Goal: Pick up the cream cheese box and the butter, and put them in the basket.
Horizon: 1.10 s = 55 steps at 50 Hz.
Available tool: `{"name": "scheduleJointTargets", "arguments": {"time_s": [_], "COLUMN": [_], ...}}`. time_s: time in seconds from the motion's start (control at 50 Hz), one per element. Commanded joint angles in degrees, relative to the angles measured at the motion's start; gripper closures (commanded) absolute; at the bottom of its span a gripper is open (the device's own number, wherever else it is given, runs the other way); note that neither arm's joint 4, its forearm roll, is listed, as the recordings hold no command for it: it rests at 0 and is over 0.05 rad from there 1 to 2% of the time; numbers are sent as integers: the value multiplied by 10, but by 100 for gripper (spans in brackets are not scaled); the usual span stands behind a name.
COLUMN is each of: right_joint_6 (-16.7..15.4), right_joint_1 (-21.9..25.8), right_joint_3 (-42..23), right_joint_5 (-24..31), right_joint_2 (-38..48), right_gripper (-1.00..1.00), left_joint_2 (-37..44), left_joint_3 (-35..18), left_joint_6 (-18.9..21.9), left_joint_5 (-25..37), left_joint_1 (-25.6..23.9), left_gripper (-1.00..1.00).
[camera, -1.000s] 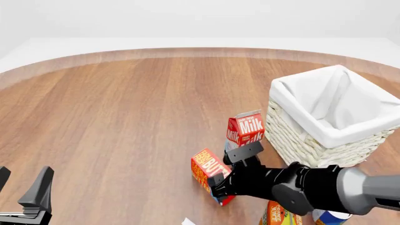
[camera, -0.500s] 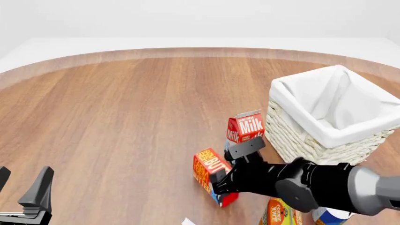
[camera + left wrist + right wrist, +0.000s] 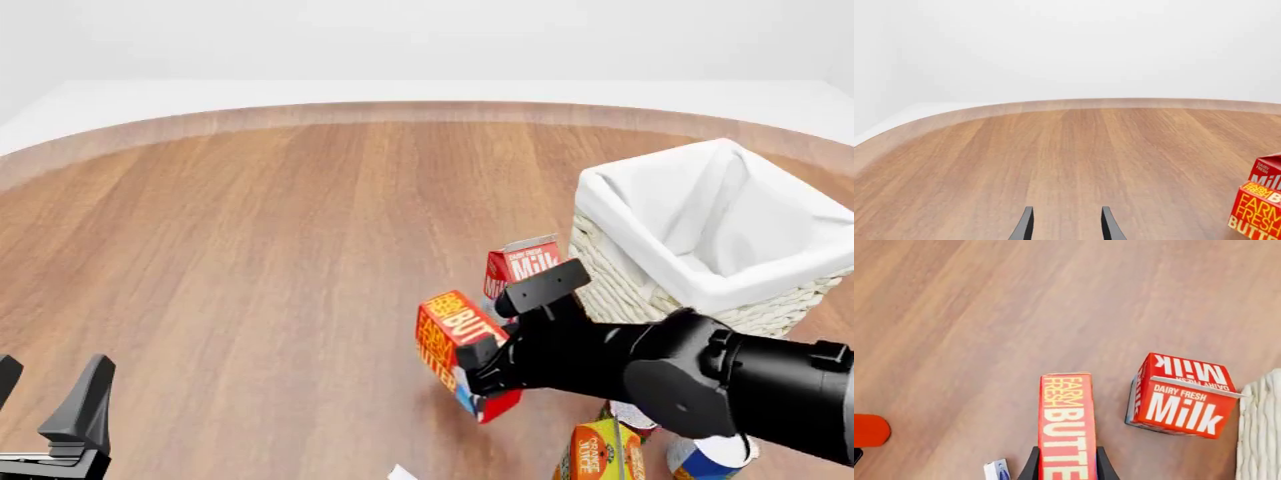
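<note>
Butter (image 3: pixel 457 348), red-orange carton, clamped in right pincer (image 3: pixel 497 362)

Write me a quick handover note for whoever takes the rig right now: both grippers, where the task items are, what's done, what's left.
Right gripper: shut on the butter, carton apparently lifted off the table beside the milk carton.
Left gripper: open, holding nothing, near the table's front left.
Basket: at the right; only the white lining shows inside.
Cream cheese box: not clearly identifiable in any view.
Done: butter grasped.
Left: carry the butter over the basket and release; then find, pick up and bin the cream cheese box.
</note>
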<state>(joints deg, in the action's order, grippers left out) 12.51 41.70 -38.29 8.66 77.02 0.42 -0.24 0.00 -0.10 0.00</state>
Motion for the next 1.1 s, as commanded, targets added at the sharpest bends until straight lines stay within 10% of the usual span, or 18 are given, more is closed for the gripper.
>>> {"name": "scheduleJointTargets", "arguments": {"time_s": [0.02,1.1], "right_joint_6": [-7,-45], "right_joint_1": [-3,-104], "right_joint_3": [-35,-245], "right_joint_5": [47,181], "right_joint_2": [-58,-191], "right_gripper": [100,100], "left_joint_2": [0,0], "left_joint_3": [0,0], "left_joint_6": [0,0], "left_joint_5": [0,0], "left_joint_1": [0,0], "left_gripper": [-100,-100]}}
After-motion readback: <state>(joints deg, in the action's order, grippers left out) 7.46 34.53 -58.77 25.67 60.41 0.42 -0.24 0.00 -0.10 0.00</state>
